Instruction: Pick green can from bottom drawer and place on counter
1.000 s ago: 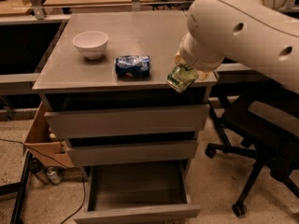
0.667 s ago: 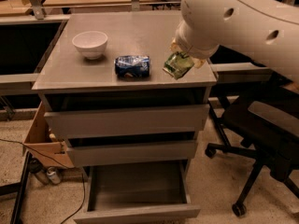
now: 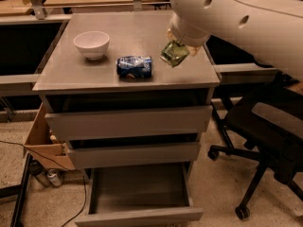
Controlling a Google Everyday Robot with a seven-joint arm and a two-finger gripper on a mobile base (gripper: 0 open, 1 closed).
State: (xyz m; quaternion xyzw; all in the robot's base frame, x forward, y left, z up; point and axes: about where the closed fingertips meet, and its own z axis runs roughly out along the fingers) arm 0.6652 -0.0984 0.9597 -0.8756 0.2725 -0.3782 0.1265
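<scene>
The green can (image 3: 174, 54) is held tilted in my gripper (image 3: 180, 46), which hangs from the big white arm over the right part of the grey counter (image 3: 137, 37). The can sits just above the counter surface, to the right of the blue-and-white can (image 3: 135, 66). The gripper is shut on the green can; most of it is hidden by the arm. The bottom drawer (image 3: 137, 193) stands pulled open below, its dark floor bare.
A white bowl (image 3: 91, 44) stands on the counter's left. Two taller grey drawers (image 3: 128, 122) are shut above the open one. A black office chair (image 3: 265, 136) is at the right, a cardboard box (image 3: 45, 145) at the left. Tan tabletops lie behind.
The arm has carried the green can from the counter's right front edge back and leftward over the counter. The blue-and-white can and bowl have not moved.
</scene>
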